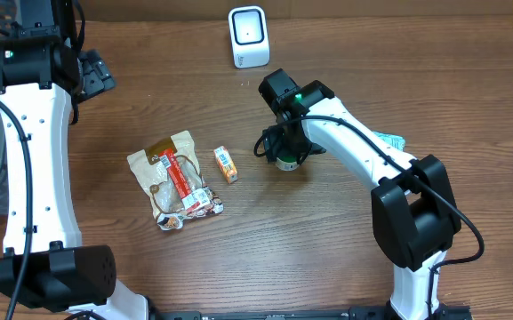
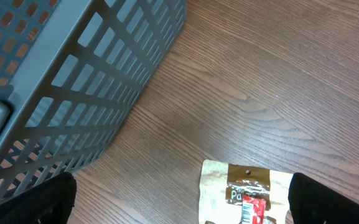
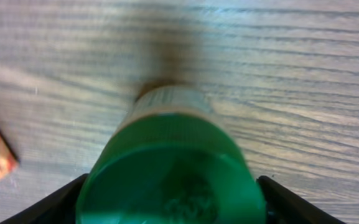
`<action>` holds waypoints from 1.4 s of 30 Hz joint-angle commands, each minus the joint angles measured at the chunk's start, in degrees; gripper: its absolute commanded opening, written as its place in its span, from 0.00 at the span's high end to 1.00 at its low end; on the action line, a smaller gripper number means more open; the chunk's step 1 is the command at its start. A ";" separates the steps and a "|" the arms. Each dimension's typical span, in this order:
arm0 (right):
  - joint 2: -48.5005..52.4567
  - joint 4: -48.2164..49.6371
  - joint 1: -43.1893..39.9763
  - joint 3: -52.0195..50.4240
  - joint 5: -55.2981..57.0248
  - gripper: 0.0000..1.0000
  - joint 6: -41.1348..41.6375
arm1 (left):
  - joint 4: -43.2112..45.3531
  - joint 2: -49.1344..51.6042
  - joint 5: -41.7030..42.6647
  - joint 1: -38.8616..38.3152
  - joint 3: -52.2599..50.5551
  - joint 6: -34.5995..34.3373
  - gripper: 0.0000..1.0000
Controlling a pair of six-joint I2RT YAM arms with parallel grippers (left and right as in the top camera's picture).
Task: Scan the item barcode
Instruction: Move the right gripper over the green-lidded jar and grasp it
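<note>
Green-capped bottle (image 3: 170, 180) stands upright on the table (image 1: 149, 98), well apart from the scanner (image 1: 248, 36). We judge grasping in hand: right gripper (image 3: 170, 196) fingers (image 3: 48, 202) flank its cap, contact unclear. Left gripper (image 2: 182, 196) is spread, empty. Next: clamp, lift, present barcode.

Wooden table (image 1: 327, 258): scanner (image 1: 248, 37), snack pouch (image 1: 174, 178), orange box (image 1: 226, 164), green-capped bottle (image 3: 170, 180).

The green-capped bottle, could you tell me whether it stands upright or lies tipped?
Upright, apparently: the right wrist view looks down on the bottle, its green cap facing the camera.
</note>
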 commanded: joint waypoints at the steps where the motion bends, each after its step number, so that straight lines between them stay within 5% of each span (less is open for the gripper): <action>1: 0.07 1.81 -0.81 -0.26 1.11 0.18 8.02 | 0.00 -1.46 0.02 0.09 1.16 0.68 0.00; 10: 0.07 3.15 -0.83 -0.26 0.72 0.29 13.05 | 0.00 -1.46 0.04 0.09 1.16 0.68 0.00; 17: 0.07 0.55 -0.83 -0.26 0.59 0.34 -2.58 | 0.00 -1.46 0.04 0.09 1.16 0.68 0.00; 27: 0.07 1.92 -0.85 -0.26 0.55 0.12 4.96 | 0.02 -1.46 0.02 0.09 1.16 0.68 0.00; 42: 0.42 -0.22 -0.83 -0.37 -0.09 0.12 10.25 | 0.00 -1.46 0.04 0.09 1.16 0.68 0.00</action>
